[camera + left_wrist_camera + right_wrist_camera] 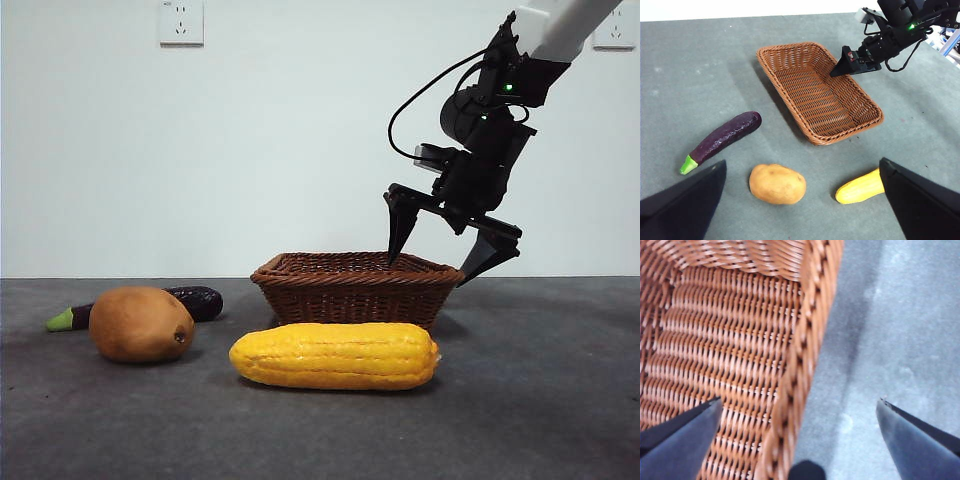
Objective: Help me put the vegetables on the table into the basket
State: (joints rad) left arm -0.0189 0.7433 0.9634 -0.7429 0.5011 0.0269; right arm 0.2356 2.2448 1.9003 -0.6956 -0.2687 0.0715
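Note:
The empty wicker basket (355, 290) (842, 138) stands mid-table. In front of it lies the yellow corn cob (335, 355) (860, 187). To its left rest the brown potato (140, 323) (777, 184) and, behind that, the purple eggplant (195, 300) (725, 135) with its green stem end pointing away from the basket. My right gripper (430, 268) (800, 402) (860, 57) is open and straddles the basket's right rim (805, 355), one jaw inside, one outside. High above the vegetables my left gripper (802, 161) hangs open with nothing in it.
The dark grey table (540, 400) (900, 315) stretches to the right of the basket. A white wall with two sockets (181, 22) stands behind. The right arm's black cable (420, 100) loops above the basket.

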